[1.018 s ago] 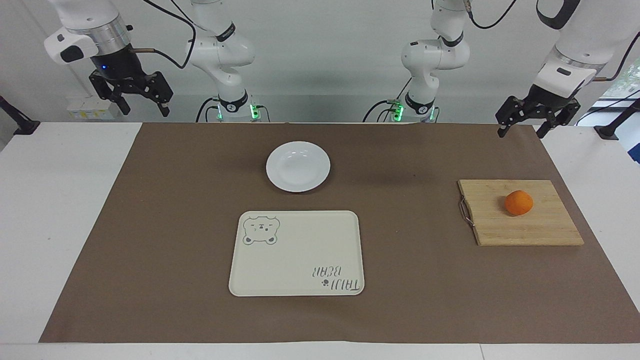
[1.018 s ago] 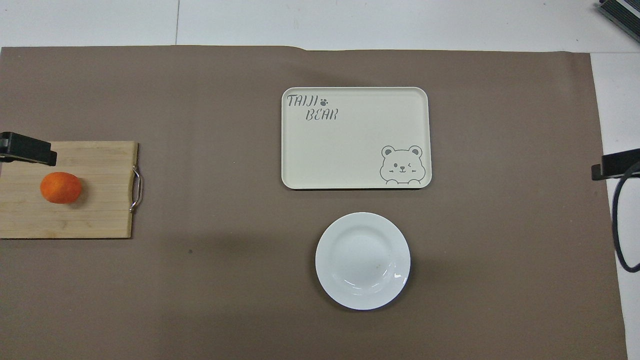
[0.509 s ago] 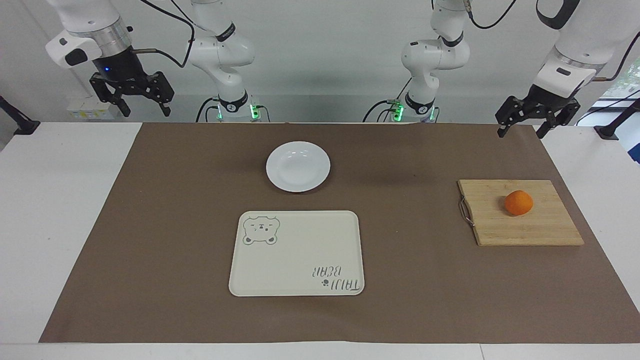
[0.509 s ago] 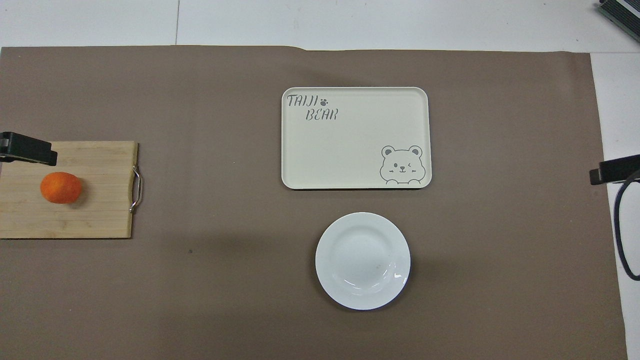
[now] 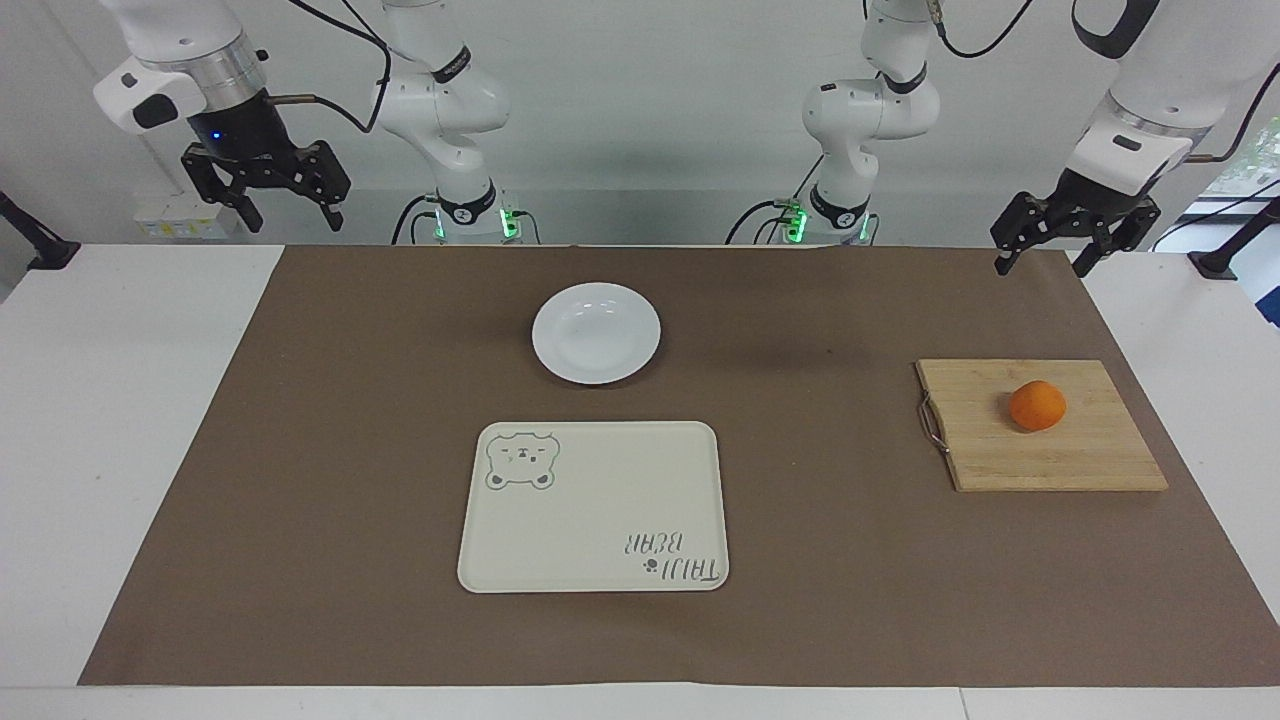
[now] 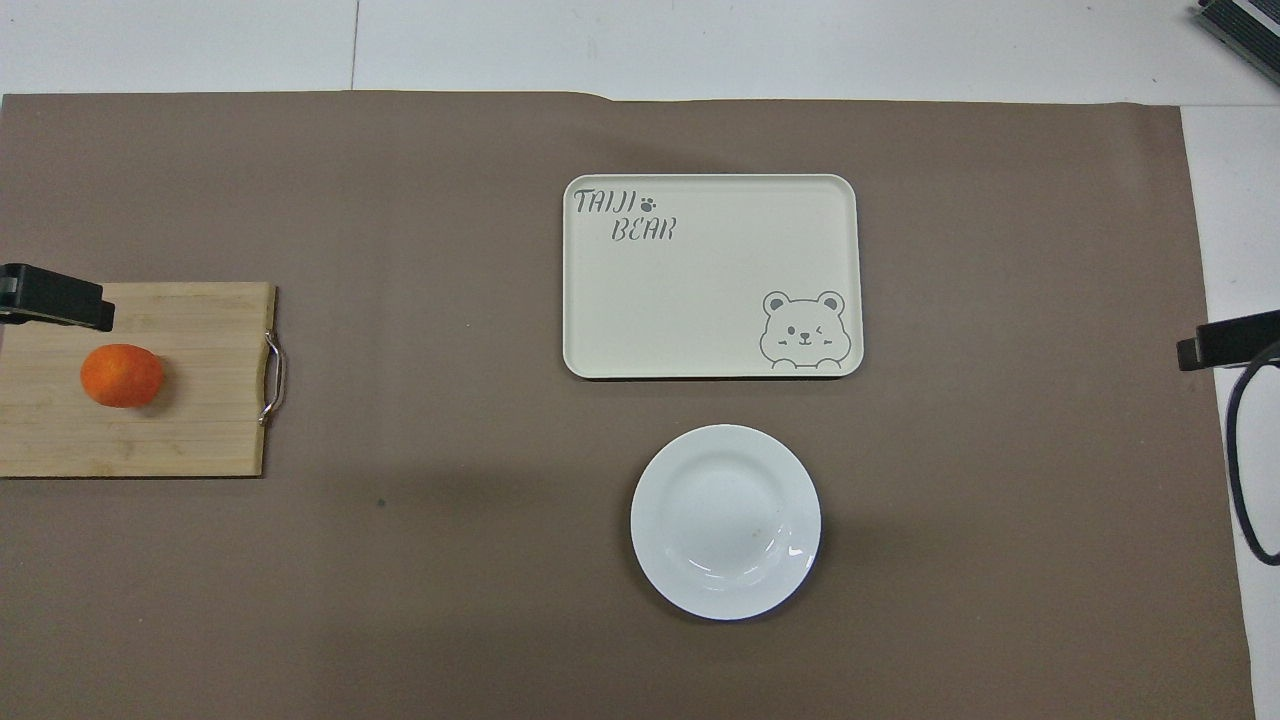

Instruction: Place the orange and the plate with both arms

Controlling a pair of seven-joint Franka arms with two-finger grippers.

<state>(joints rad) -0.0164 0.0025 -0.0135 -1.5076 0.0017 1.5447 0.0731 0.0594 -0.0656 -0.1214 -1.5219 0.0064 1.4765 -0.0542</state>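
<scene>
The plate (image 5: 596,333) is glossy white ceramic; beside it, farther from the robots, the tray (image 5: 594,507) looks matt cream plastic. Pale grained wood forms the cutting board (image 5: 1040,424), with a metal handle (image 5: 931,424), on matt brown paper (image 5: 820,560)

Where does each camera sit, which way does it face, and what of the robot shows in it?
Facing view: high across the table, looking at both arms; left gripper and right gripper hang raised and open.
Overhead view: above the robots' end, looking steeply down; only dark gripper tips show at the side edges.
Shared: plate, bear tray, orange on cutting board.
</scene>
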